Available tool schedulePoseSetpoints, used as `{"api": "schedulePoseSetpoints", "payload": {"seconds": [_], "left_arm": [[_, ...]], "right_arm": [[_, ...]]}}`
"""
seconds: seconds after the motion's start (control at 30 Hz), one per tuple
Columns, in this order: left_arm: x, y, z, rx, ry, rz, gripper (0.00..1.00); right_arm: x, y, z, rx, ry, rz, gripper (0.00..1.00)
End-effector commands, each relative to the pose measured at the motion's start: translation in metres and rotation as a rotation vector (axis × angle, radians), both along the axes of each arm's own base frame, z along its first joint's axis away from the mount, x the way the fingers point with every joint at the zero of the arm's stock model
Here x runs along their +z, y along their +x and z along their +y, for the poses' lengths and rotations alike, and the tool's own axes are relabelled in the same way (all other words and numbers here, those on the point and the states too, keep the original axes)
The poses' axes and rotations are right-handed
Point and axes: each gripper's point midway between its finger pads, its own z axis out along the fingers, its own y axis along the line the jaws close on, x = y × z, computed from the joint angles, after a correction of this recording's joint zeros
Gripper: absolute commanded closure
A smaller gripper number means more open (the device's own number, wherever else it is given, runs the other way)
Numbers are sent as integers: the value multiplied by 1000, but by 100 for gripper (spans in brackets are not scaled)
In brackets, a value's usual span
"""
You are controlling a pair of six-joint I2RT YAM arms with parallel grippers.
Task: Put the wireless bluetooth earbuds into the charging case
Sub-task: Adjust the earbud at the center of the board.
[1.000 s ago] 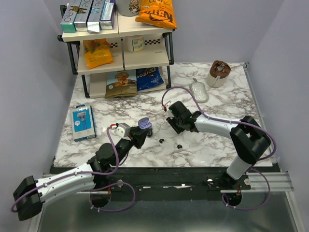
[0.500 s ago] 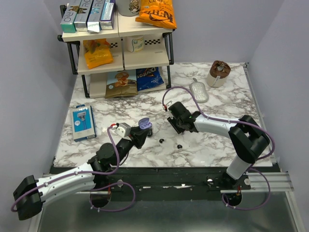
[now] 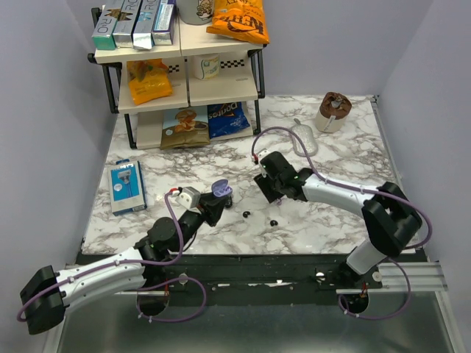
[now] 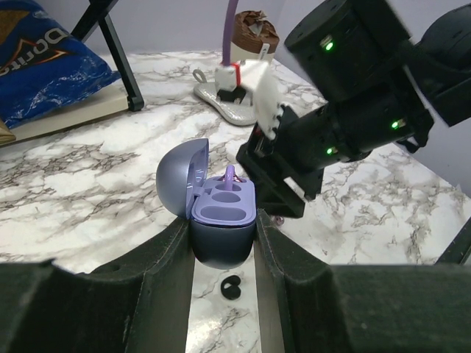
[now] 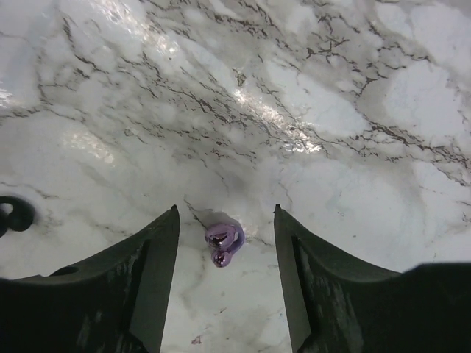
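The left gripper is clamped on the charging case, one finger on each side of the lower shell. The lid stands open toward 9 o'clock in the left wrist view, and the moulded sockets face up. In the top view the case sits toward 7 o'clock of the table centre. One purple wireless bluetooth earbud is in the case, the other is on the marble. One black earbud lies just at 4 o'clock of the case. The second black earbud lies further out in the same direction, apart from the first. The right gripper is at 3 o'clock of the case, near it but not touching, with its fingers pointing down at the table. Its jaws stand apart and grip nothing. In the right wrist view a single purple earbud lies on the marble between the fingertips, clear of both. At 9 o'clock in that view one black earbud shows at the frame edge, partly cropped.
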Motion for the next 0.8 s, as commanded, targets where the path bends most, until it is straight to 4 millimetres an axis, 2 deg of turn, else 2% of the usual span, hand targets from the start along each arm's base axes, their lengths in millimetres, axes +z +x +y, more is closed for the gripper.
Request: {"api": "schedulePoseSetpoints", "payload": {"seconds": [0.0,0.1,0.17,0.27,0.4,0.77], "left_arm": [[6,-2,-3,-11,-32,-14,100],[7,-2,-4,-14,-31,-15,100],[8,-2,-4,-14,-36,-18,100],[7,-2,-4,-14,-32,-14,100],[8,-3,-5,-20,-33,-15,100],[7,-3,-3,-17,-36,-11,100]], "right_arm": [[45,-1,10,-34,124,-37,36],[46,-10,6,-64,155,-13,42],[34,-19,0,-87,142,17,50],[22,-28,1,-83,151,65,56],[20,-28,6,-95,178,78,55],[-9,-32,-2,-226,120,156,44]]}}
